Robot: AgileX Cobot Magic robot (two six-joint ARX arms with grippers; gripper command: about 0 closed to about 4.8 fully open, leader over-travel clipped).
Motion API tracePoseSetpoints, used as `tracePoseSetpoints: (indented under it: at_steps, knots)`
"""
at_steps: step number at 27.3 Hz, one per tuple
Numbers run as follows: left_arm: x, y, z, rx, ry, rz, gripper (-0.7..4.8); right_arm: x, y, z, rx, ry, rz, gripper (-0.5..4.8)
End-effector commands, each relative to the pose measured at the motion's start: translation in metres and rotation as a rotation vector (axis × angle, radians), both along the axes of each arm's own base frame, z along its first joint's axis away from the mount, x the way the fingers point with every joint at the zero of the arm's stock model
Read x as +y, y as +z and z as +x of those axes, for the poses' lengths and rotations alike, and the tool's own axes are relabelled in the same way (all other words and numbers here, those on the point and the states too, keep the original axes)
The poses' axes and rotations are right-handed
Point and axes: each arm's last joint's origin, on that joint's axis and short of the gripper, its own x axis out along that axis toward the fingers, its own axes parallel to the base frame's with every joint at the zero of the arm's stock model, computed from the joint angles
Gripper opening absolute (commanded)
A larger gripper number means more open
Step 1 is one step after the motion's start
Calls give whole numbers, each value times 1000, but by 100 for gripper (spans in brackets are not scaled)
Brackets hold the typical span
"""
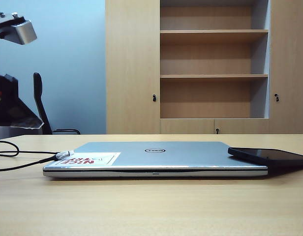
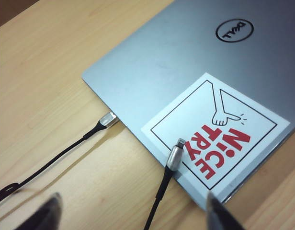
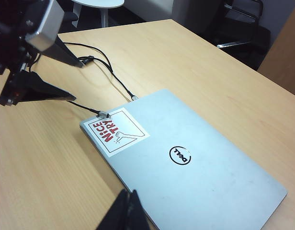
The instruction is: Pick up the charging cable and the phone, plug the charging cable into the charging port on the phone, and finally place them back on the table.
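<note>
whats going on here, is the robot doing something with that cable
Nothing is held yet. The left gripper hovers open over the charging cable, whose silvery plug lies on the sticker at a corner of the closed laptop. A second cable lies on the table beside that laptop. The right gripper is shut and empty, off to the side of the laptop. The phone rests untouched, partly on the laptop's other end.

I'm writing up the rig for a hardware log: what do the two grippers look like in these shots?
The left gripper has two long, flat, black fingers tapering to points, mounted on a black body with a silver-grey metal block on top; that block also shows in the exterior view. In its own wrist view only the dark fingertips appear. The right gripper shows only black pointed tips. No markings are visible.
</note>
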Motion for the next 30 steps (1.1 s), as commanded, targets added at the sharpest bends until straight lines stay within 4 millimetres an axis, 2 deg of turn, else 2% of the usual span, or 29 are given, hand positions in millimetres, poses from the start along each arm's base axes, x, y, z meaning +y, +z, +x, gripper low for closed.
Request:
tracePoseSetpoints:
  at_steps: [1, 9, 18, 30]
  knots:
    - [-1, -3, 3, 4, -7, 9, 372, 0, 4, 0, -18, 0, 21, -9]
    - [-7, -20, 20, 9, -35, 69, 372, 0, 4, 0, -20, -1, 26, -9]
    - [-10, -37, 29, 47, -58, 123, 372, 0, 5, 0, -22, -1, 28, -9]
    - [-11, -32, 33, -19, -54, 102, 368, 0, 5, 0, -22, -2, 28, -8]
